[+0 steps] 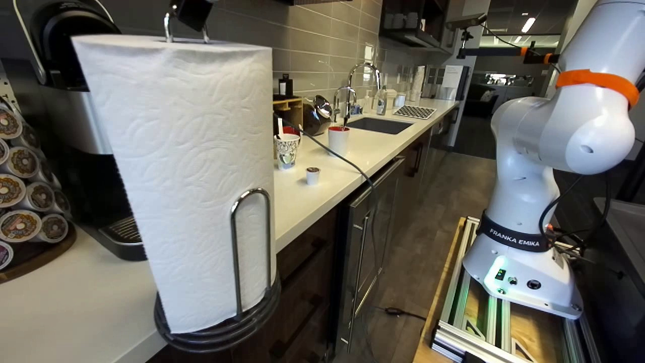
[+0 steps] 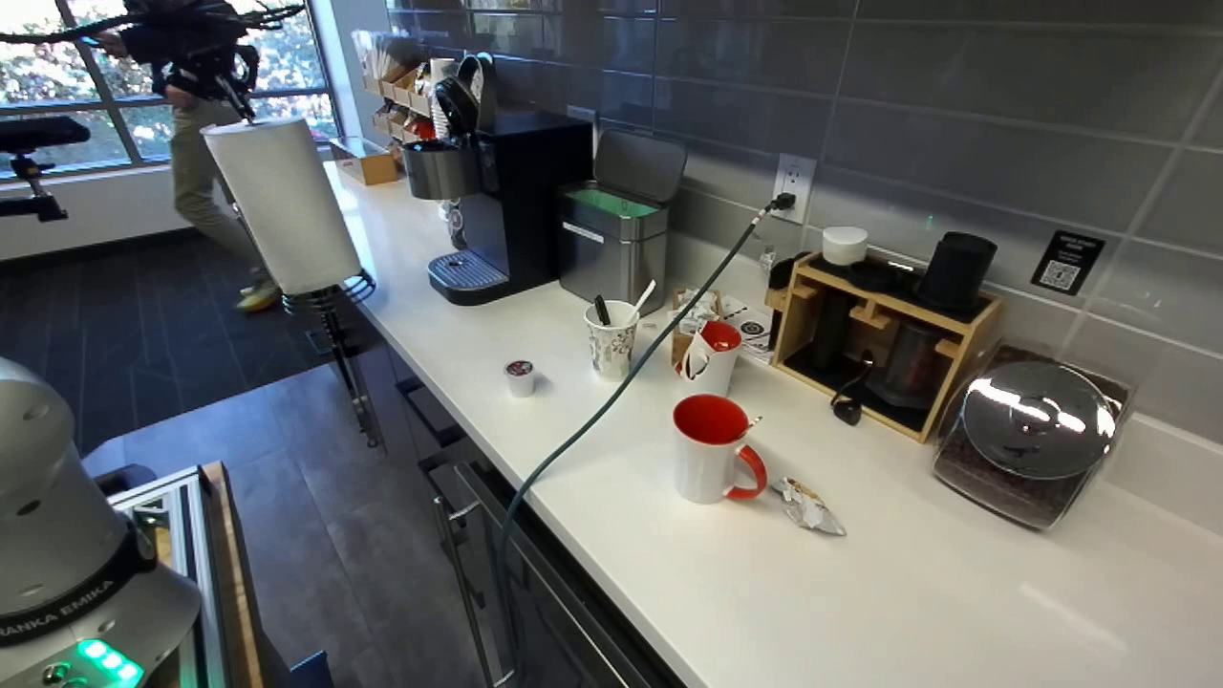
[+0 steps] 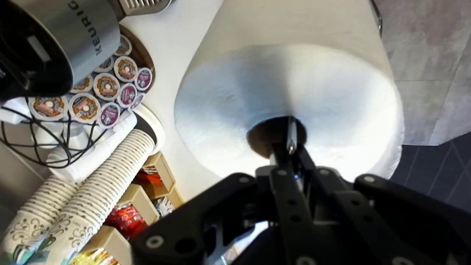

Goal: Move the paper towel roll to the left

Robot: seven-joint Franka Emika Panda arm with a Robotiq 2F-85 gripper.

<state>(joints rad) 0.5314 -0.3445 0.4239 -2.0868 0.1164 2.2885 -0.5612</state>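
The paper towel roll (image 1: 186, 176), a tall white cylinder on a dark wire holder with a round base (image 1: 216, 322), hangs tilted in the air. In an exterior view the roll (image 2: 287, 205) leans with its top away from the counter and its base by the counter's front edge. My gripper (image 3: 290, 151) is shut on the metal loop (image 3: 291, 134) that rises from the roll's core hole. Its dark fingertips (image 1: 194, 12) show just above the roll, at the picture's top edge. How deep the loop sits between the fingers is hard to see.
The coffee machine (image 2: 506, 205) and a stack of coffee pods (image 1: 25, 191) stand on the counter close to the roll. Stacked paper cups (image 3: 84, 206) lie beyond the pods. A cable (image 2: 611, 401) crosses the counter near a red-lined mug (image 2: 707, 459). A person (image 2: 205, 172) stands behind.
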